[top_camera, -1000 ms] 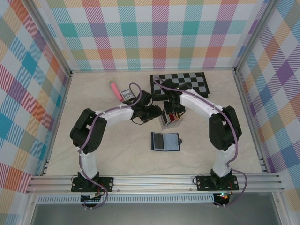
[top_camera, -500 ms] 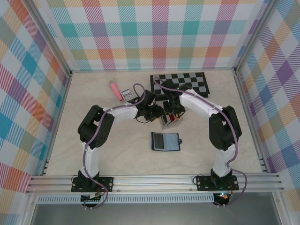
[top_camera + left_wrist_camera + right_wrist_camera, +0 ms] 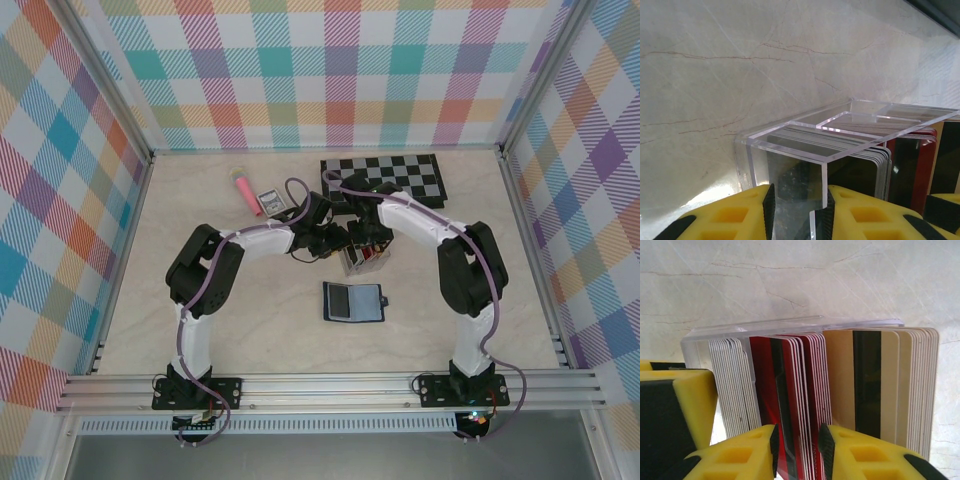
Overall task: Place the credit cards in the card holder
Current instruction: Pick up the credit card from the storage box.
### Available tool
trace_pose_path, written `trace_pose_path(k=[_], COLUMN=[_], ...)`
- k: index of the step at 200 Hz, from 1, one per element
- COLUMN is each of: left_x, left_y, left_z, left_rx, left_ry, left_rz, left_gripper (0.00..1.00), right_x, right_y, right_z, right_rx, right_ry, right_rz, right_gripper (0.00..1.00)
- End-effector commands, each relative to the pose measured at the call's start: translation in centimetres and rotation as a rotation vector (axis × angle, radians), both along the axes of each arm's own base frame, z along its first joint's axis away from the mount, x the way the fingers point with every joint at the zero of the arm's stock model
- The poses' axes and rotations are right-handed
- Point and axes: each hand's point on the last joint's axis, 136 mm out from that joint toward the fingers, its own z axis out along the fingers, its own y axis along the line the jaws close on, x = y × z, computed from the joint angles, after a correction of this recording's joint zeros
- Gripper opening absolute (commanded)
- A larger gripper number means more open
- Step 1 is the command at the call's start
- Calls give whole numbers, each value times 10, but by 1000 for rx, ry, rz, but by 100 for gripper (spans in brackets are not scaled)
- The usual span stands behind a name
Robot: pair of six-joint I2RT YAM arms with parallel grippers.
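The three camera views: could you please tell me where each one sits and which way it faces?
Top external: above and behind the arm bases, looking down on the table; the left arm and right arm meet at the clear card stand.
Left wrist: on the left arm, looking along the left hand, whose yellow fingers straddle the stand's wall.
Right wrist: on the right arm, looking along the right hand, which is part open above the red cards.
Shared: both wrist views show the stand and its cards.
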Motion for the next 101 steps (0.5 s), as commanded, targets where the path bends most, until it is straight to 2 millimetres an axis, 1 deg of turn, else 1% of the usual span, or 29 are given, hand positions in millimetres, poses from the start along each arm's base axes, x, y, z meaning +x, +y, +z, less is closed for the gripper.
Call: trace_pose_path(k=[1,33,65,101], left_x=[-15,-15,-14,-15], left_y=[14,14,14,14], left_z=[-29,-29,-29,-29], left_rx=[73,74,74,74], left_ry=[65,64,62,62], left_rz=[-6,-5,-6,-8], left_gripper=[31,31,31,31], right_x=[-3,0,5,5], right_y=[-9,-16,-23,-28], right_z=[-17,-10,3,2], right_rx=[-97,-154,-192,-222], right_ry=[26,-11,-58,-56], right_rz=[19,14,7,11], right_gripper=[32,31,32,33])
